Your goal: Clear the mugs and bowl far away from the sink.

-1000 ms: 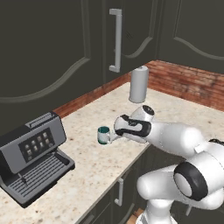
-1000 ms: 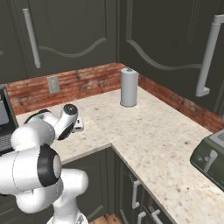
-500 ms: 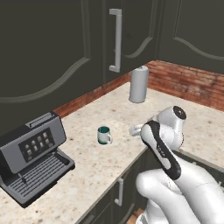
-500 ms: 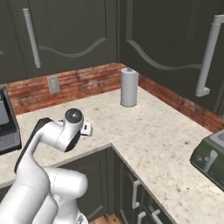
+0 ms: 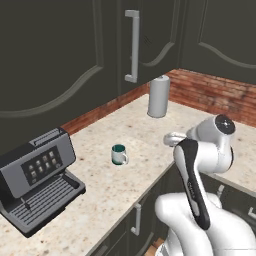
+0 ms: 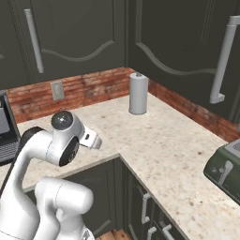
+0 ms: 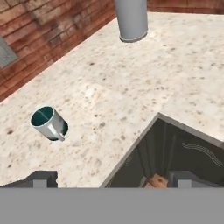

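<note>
Withdrawn from the white mug (image 5: 119, 155), left upright mid-counter (image 5: 135, 185) away from the front edge, the gripper (image 7: 111, 178) is held released, empty.

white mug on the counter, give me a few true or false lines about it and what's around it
1. The white mug stands upright on the counter. True.
2. The hand is shut on the mug. False: its fingers stand wide apart with nothing between them, and the mug sits apart from it.
3. The mug's lining is teal-green. True.
4. The paper towel roll lies on its side. False: it stands upright near the brick backsplash.
5. The coffee machine touches the mug. False: bare counter lies between them.
</note>
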### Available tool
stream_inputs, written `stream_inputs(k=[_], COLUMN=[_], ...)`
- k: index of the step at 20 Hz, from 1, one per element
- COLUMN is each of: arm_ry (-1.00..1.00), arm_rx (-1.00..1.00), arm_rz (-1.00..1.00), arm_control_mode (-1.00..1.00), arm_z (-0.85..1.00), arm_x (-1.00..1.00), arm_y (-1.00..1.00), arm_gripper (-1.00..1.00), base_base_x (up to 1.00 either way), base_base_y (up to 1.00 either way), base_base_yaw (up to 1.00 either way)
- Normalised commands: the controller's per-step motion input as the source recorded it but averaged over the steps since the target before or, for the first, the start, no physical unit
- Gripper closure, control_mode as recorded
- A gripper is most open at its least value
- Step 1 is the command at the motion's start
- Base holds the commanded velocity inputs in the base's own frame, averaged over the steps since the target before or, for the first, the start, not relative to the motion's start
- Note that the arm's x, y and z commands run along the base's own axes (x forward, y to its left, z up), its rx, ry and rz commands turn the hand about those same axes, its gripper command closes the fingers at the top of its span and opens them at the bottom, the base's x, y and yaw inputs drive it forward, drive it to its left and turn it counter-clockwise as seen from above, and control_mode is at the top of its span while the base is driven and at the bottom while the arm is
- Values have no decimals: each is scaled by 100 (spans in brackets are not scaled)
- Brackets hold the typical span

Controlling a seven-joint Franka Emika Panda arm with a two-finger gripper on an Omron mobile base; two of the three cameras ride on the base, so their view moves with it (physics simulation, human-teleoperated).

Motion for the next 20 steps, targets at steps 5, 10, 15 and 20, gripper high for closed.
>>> stream_inputs(k=[5, 10, 15, 20], arm_ry=[5, 3, 0, 1], arm_rx=[2, 9, 11, 0], arm_rz=[-31, -1, 18, 21], arm_control_mode=[-100, -100, -100, -100], arm_z=[54, 41, 41, 51], arm_x=[-49, -61, -64, -43], arm_y=[-4, -10, -19, 0], arm_gripper=[-100, -100, -100, -100], base_base_x=[0, 0, 0, 0], base_base_y=[0, 0, 0, 0], base_base_yaw=[0, 0, 0, 0])
